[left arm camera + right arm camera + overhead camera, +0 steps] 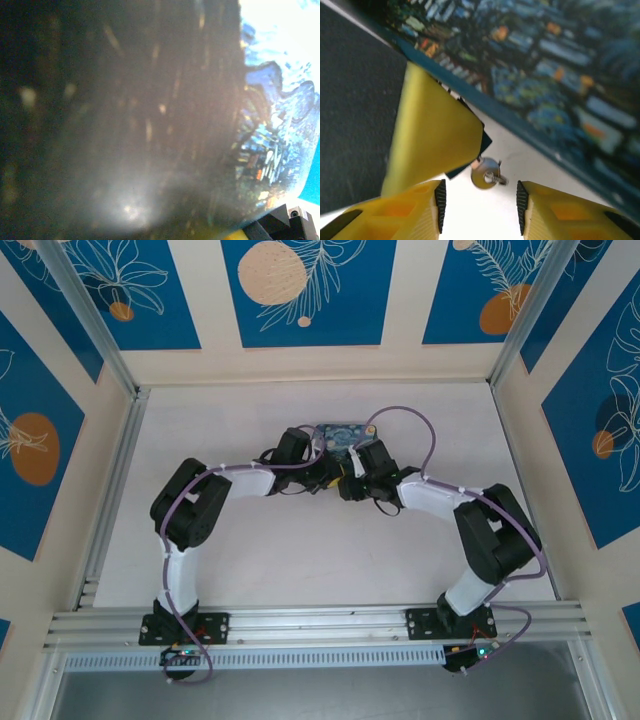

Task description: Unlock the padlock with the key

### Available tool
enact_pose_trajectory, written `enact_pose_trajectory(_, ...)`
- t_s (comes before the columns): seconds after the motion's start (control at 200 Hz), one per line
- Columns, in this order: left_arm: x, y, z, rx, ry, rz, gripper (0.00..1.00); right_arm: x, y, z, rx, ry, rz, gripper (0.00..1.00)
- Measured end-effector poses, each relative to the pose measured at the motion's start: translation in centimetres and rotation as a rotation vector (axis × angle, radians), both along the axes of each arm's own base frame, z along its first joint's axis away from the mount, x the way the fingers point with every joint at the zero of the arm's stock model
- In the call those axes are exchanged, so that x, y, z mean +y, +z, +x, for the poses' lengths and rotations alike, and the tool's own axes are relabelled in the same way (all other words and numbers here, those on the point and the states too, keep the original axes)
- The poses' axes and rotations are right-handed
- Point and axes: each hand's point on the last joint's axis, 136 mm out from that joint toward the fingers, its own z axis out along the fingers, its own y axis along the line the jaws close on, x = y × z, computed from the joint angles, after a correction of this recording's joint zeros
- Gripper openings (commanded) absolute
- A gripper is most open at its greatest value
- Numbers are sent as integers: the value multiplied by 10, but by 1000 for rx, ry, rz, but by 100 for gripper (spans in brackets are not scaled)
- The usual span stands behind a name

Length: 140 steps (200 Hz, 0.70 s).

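In the right wrist view the key (486, 173) shows its round silvery head, sticking out from a dark teal corner of the padlock (484, 141). A yellow finger (435, 135) of my left gripper covers most of the padlock and looks shut on it. My right gripper (480, 200) is open, its black pads (440, 205) standing either side of the key head with a gap on each side. From above, the left gripper (322, 462) and the right gripper (348, 472) meet just in front of the painted box (340, 433). The left wrist view is mostly dark blur.
The starry-night box (545, 65) lies close behind the key and padlock, and its painted side (280, 140) is at the right of the left wrist view. White table (300, 560) stretches in front of the arms, bounded by metal rails (110, 490) and patterned walls.
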Motion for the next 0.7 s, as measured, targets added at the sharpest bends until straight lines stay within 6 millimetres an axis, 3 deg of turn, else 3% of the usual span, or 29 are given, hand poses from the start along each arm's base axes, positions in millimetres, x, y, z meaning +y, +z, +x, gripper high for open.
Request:
enact_pose_trajectory(0.37, 2, 1, 1, 16, 6, -2, 0, 4, -8, 9, -47, 27, -164, 34)
enact_pose_trajectory(0.7, 2, 2, 3, 25, 15, -6, 0, 2, -8, 11, -43, 18, -204, 29)
